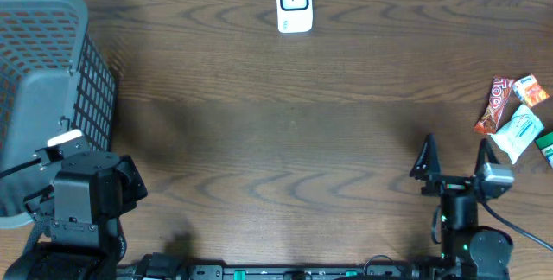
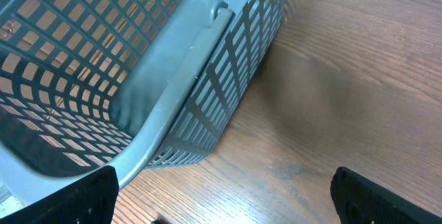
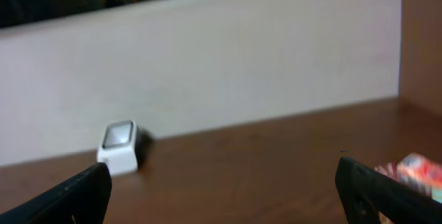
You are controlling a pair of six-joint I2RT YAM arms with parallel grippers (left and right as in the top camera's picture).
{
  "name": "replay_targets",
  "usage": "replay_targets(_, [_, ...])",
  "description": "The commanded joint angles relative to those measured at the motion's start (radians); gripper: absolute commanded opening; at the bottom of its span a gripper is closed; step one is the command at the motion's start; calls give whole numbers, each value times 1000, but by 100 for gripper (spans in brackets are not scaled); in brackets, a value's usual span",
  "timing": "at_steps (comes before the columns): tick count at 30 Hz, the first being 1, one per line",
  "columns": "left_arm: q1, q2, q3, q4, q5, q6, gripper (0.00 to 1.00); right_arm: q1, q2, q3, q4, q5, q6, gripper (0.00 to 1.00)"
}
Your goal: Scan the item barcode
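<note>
Basket of grey plastic lattice stands at the left edge of the dark wooden table. Left gripper hangs near its outer wall, jaws fully spread, holding nothing. White box-shaped barcode scanner stands at the far edge, centre. Right gripper is likewise wide open and empty. Red snack wrapper, white pouch and orange packet lie clustered just right of it.

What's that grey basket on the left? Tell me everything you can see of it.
The basket looks like grey plastic: lattice walls, a solid rim, and a handle folded down along it. It stands upright on the table, far left, partly out of view. No contents show in the visible part.
</note>
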Motion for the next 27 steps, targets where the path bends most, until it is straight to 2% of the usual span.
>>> replay_targets(1, [-2, 1, 2, -3, -13, 5, 98, 12, -11, -41, -3, 39, 14, 99])
replay_targets(12, [-2, 1, 2, -3, -13, 5, 98, 12, -11, -139, -2, 49, 14, 99])
replay_targets(27, [-2, 1, 2, -3, -13, 5, 98, 12, -11, -142, -34, 48, 14, 99])
